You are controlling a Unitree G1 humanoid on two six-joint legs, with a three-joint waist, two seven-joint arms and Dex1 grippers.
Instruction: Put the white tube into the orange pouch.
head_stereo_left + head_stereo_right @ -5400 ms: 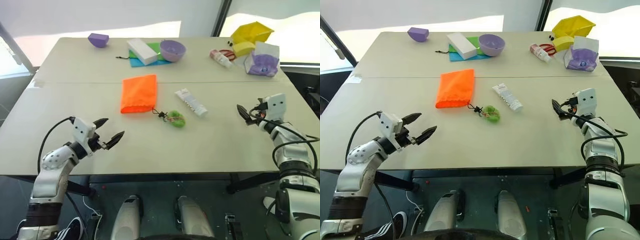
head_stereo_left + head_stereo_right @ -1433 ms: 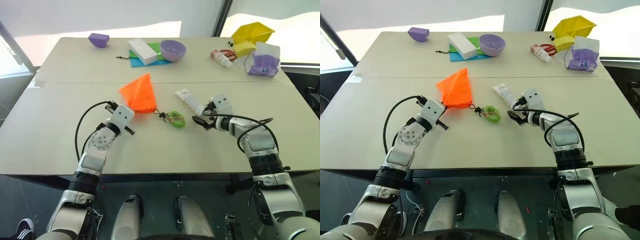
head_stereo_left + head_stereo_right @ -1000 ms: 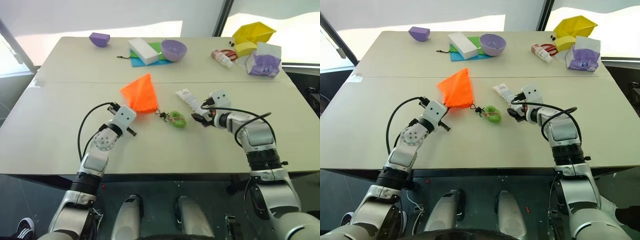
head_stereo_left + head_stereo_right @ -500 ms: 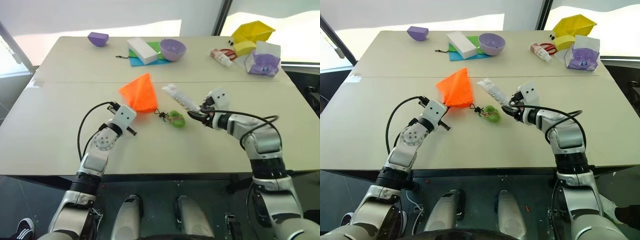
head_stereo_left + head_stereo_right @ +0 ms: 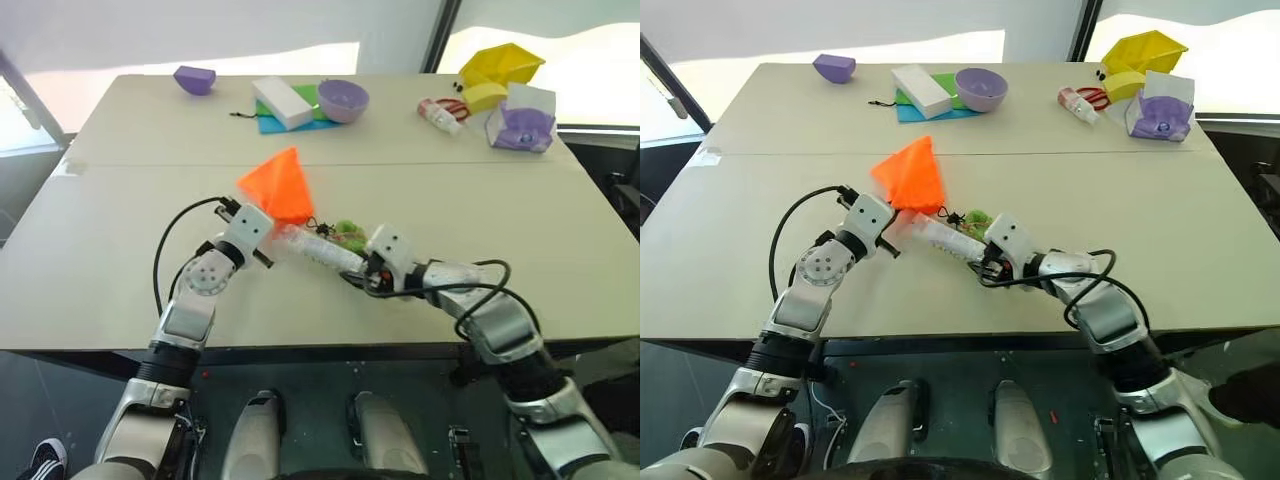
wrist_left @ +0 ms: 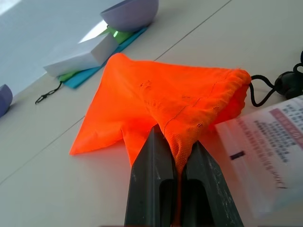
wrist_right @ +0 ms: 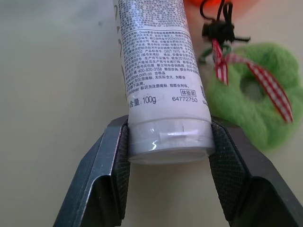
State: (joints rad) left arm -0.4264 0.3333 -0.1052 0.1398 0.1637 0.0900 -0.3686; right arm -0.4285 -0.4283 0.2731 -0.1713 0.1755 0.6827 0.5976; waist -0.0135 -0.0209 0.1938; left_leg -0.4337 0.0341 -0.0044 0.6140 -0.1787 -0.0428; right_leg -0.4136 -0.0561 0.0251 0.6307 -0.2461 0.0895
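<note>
I'm holding the tube point(image 7: 163, 90) by its cap end in the right gripper point(image 7: 166, 156), crimped end aimed at the pouch point(image 5: 280, 186). The left gripper point(image 6: 172, 156) is pinching the pouch's rim shut-tight, lifting it off the table point(image 5: 130, 240). The mouth looks narrow; I'm judging a low, straight feed best. The green tassel point(image 7: 258, 101) and cord point(image 6: 265, 92) are lying just beside the path.

The orange pouch point(image 6: 161, 101) is a thin woven cloth, matt, with fine wrinkles and a stitched hem. The white tube point(image 7: 158, 80) is smooth plastic with a soft shine and small grey print; its cap end looks glossy. The green ring point(image 7: 258, 90) beside it is fuzzy, like felt, with a checked ribbon. The fingers point(image 7: 232, 165) of the right gripper point(image 7: 169, 163) are matt black with textured pads. The table point(image 5: 130, 270) is smooth and matt.
</note>
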